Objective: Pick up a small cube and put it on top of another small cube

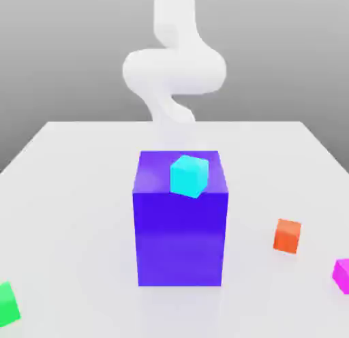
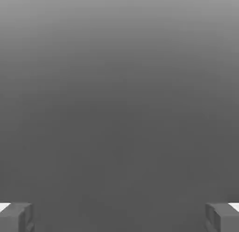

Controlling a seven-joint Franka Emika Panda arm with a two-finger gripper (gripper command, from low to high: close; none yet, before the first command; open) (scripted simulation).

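1. The large block (image 1: 180, 238) is deep blue-violet, its top a darker shade than its front.
2. The cube on that block (image 1: 189, 176) is bright cyan, plain on every visible face.
3. One small cube (image 1: 287, 236) is orange-red.
4. Another small cube (image 1: 343, 276) is vivid magenta-pink.
5. A further small cube (image 1: 8, 305) is bright green.
6. The tabletop (image 1: 82, 214) is plain pale grey-white.
7. The robot arm (image 1: 174, 71) is white.

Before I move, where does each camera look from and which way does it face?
Exterior view: off the arm, slightly above the table, facing the white arm across the big blue block.
Hand view: on the hand, looking out between its two widely parted fingers at plain grey.
Shared: I can make out no object common to both.
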